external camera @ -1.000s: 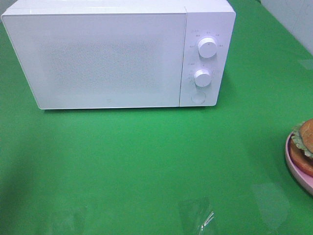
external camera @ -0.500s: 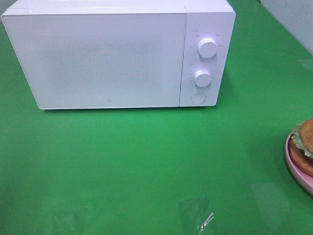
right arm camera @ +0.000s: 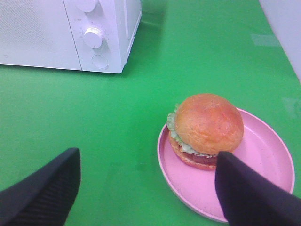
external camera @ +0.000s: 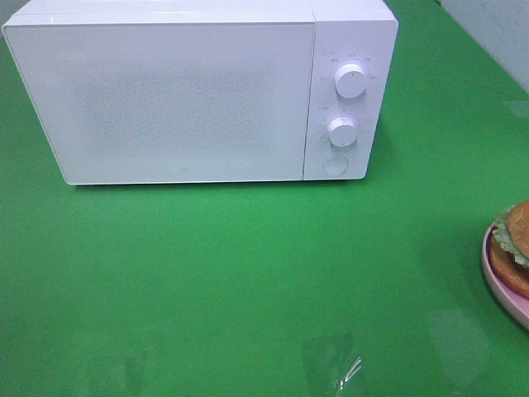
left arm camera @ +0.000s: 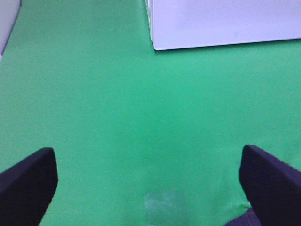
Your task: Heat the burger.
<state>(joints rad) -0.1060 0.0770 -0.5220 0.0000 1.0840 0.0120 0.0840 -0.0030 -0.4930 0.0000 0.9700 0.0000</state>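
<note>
The burger (right arm camera: 207, 127), with a golden-brown bun and a green lettuce edge, sits on a pink plate (right arm camera: 263, 160); in the high view only a part of the burger (external camera: 517, 244) and the plate's rim (external camera: 496, 285) show at the right edge. My right gripper (right arm camera: 150, 197) is open, short of the burger, with nothing between its dark fingers (right arm camera: 42, 193). My left gripper (left arm camera: 148, 183) is open over bare green cloth, empty. Neither gripper shows in the high view.
A white microwave (external camera: 198, 91) with its door shut stands at the back, two knobs (external camera: 351, 80) and a round button (external camera: 335, 165) on its right panel. Green cloth (external camera: 248, 281) covers the table. A pale wall (right arm camera: 287, 28) runs along the right.
</note>
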